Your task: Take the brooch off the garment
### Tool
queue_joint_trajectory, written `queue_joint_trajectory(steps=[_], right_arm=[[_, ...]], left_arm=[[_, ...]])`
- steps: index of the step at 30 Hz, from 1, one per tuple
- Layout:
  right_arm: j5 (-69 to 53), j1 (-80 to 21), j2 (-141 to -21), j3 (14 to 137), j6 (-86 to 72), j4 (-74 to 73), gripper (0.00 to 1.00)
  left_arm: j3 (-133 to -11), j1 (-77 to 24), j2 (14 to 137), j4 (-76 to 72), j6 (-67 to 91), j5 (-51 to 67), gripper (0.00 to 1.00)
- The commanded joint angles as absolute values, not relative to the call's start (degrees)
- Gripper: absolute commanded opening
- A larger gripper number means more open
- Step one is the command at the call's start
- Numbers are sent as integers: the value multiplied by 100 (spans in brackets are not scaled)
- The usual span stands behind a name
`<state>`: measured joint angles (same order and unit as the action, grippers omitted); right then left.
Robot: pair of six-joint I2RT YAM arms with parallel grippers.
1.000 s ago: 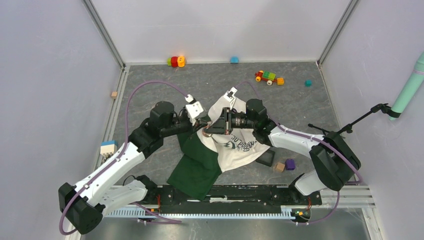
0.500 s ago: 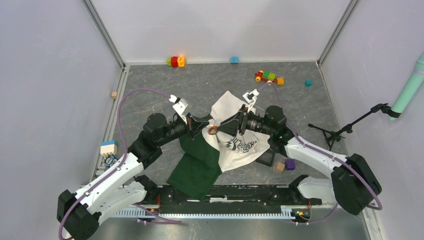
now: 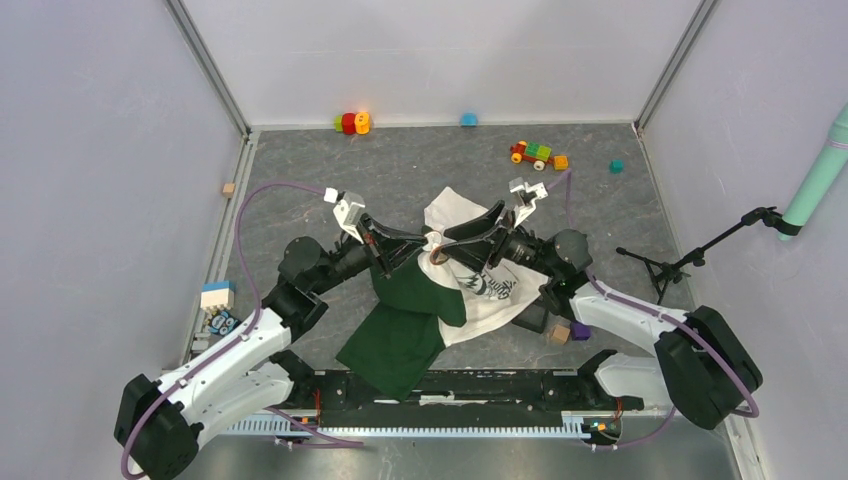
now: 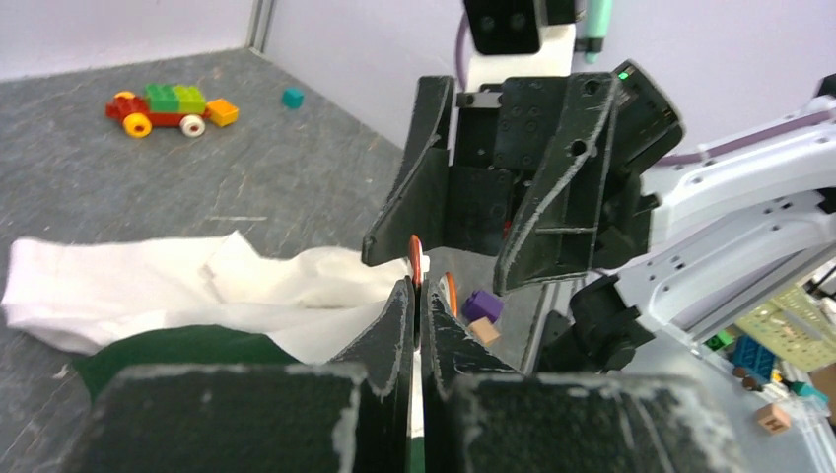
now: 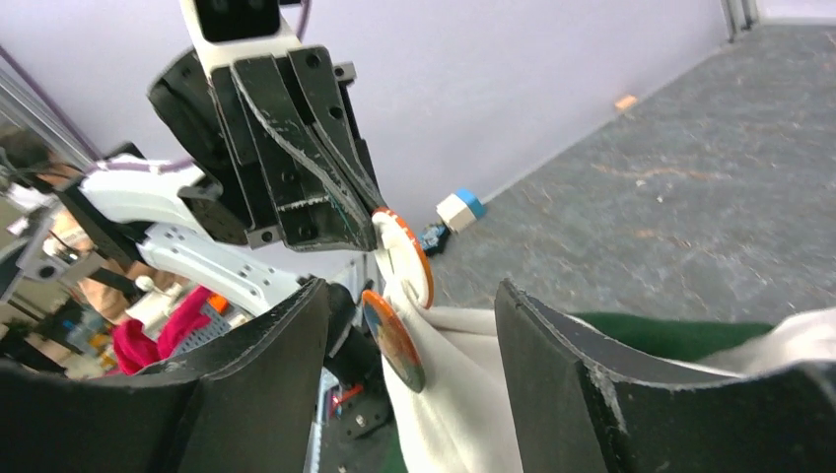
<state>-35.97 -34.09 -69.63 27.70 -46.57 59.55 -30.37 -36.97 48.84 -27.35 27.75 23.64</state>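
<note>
The garment (image 3: 400, 340), half dark green and half cream-white, lies mid-table with one white fold (image 4: 148, 281) lifted. The brooch (image 5: 406, 254) is a small orange-rimmed disc standing edge-on (image 4: 416, 258) at the top of that fold (image 3: 437, 256). My left gripper (image 4: 420, 286) is shut on its edge, and the white cloth hangs from there. A second orange-rimmed disc (image 5: 392, 340) with a coloured face sits on the cloth just below. My right gripper (image 5: 409, 291) is open and faces the left one (image 3: 452, 243). Its fingers stand either side of the discs and the fold without touching them.
A tan cube (image 3: 558, 334), a purple cube (image 3: 580, 327) and a black flat object (image 3: 530, 318) lie under the right arm. A toy car (image 3: 537, 154) and small blocks (image 3: 352, 122) sit near the back wall. A blue-white block (image 3: 216, 296) lies at the left, and a stand (image 3: 690, 258) rises at the right.
My right gripper opened wide and drew back to the right. My left gripper stayed shut and moved up, carrying the lifted white fold with it.
</note>
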Motion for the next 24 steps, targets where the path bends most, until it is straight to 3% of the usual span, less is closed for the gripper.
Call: queue_joint_trajectory(steps=[1,19,24], right_arm=[[-3564,-3344,-7281,2894,-5396,7206,66],[-3892,-3357,-7922,3380,-6375,7744,37],[-3994,-3351,-7953,3283,-6633,8153,49]], left_arm=[[-3069,-3674,4876,-3937,3344,2531,2],[-3217,-3612,5154,-4536,3360,2883,2],[-3223,-3604,5071,-4516,3281,2841,2]])
